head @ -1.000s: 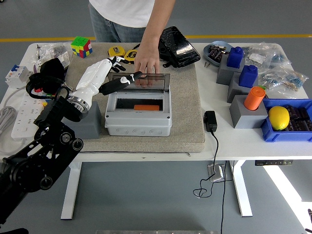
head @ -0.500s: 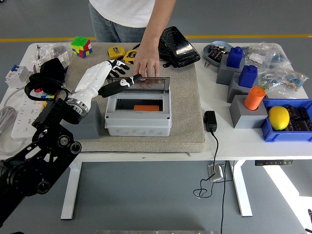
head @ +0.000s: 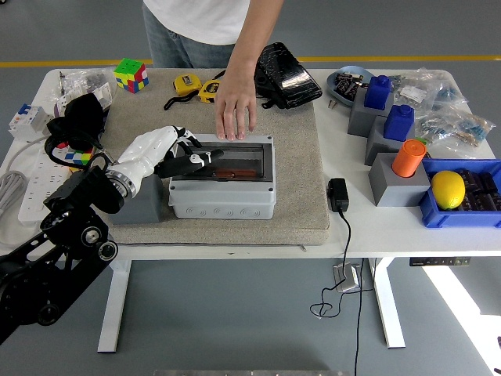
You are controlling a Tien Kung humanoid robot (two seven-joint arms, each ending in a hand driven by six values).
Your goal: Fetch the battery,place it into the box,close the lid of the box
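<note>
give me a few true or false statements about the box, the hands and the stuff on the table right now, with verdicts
1. The box lid stands wide open. False: it is down over the box.
2. The left hand lies on the lid's left part. True.
3. A person's hand rests with its fingertips on the far edge of the box. True.
4. The lemon sits on the mat. False: it is in the blue bin at the right.
5. The orange cylinder stands on a grey block. True.

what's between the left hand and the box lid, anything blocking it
Nothing visible: the left hand rests its fingers right on the lowered lid of the box. The person's fingertips rest on its far edge.
</note>
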